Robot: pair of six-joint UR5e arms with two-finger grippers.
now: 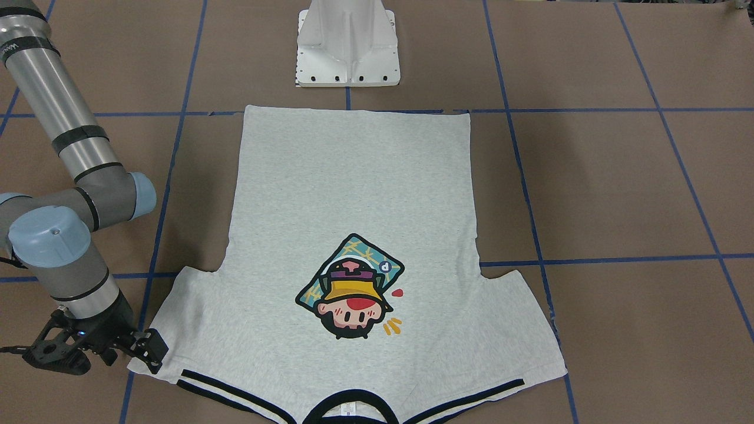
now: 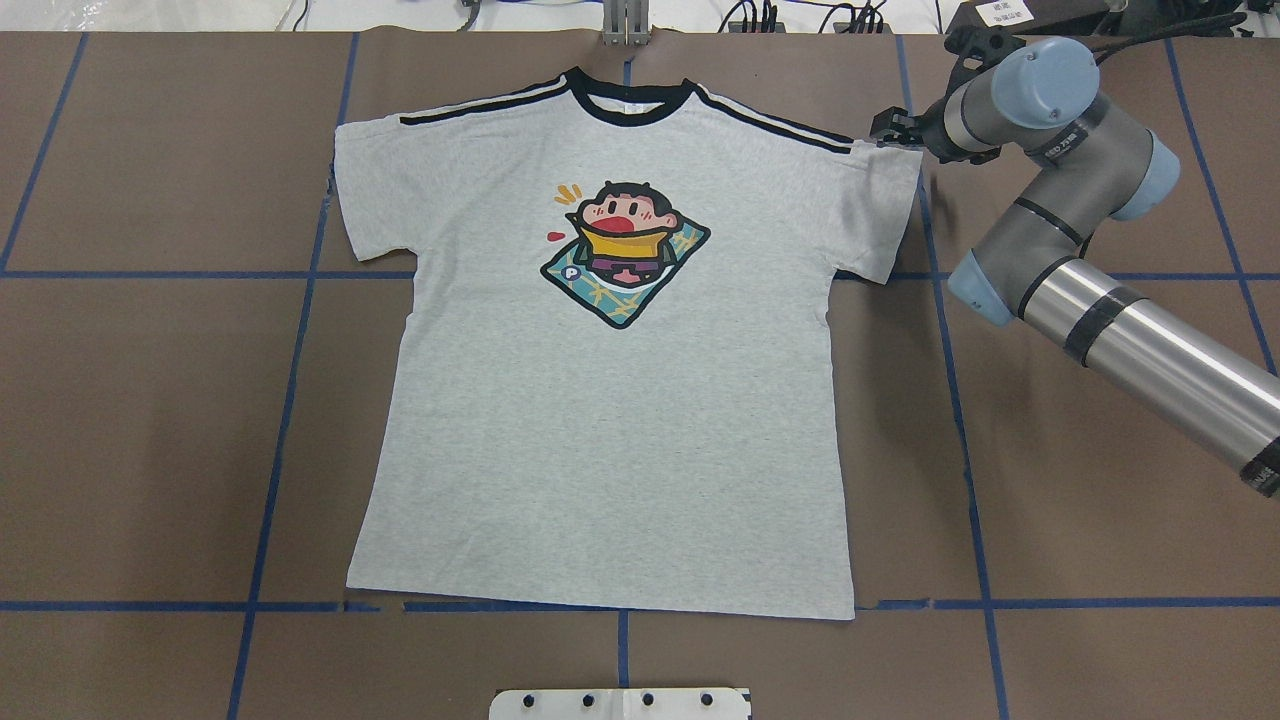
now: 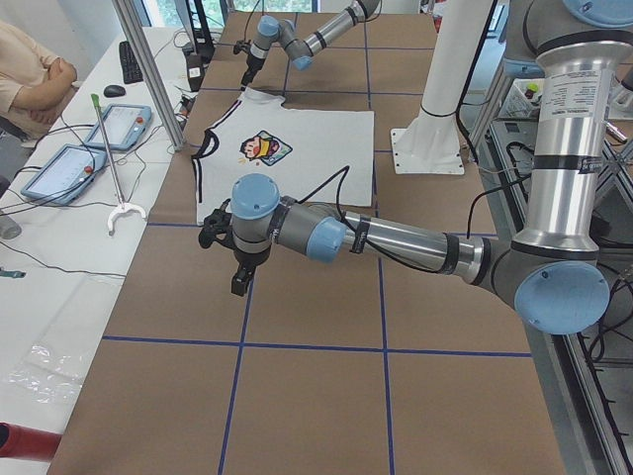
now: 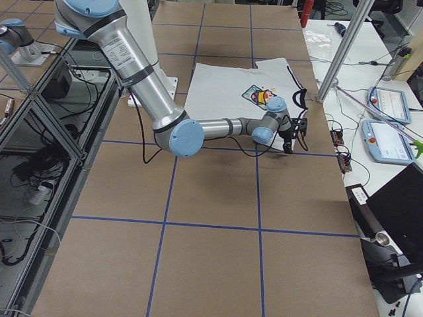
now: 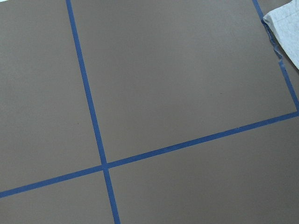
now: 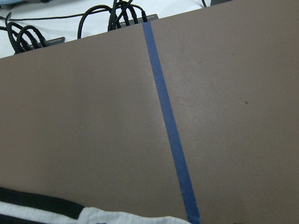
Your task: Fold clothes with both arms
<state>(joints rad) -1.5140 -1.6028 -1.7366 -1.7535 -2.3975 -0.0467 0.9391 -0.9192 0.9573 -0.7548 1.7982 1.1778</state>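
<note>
Overhead exterior is showing T-shirt (image 2: 610,400) lying flat, sleeve corner just beside inner finger of right gripper (image 1: 97,358), jaws standing wide & holding nothing, so it's prob. needing shifting over hem before pinching; left gripper (image 3: 240,282) opening: can't tell.

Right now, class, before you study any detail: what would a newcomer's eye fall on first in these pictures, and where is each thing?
The grey T-shirt, spread flat and front up in the middle of the brown table, draws the eye first, above all the bright cartoon print on its chest. Next comes the right tool, at the corner of the sleeve on the robot's right. The left arm hangs over bare table, away from the shirt.
</note>
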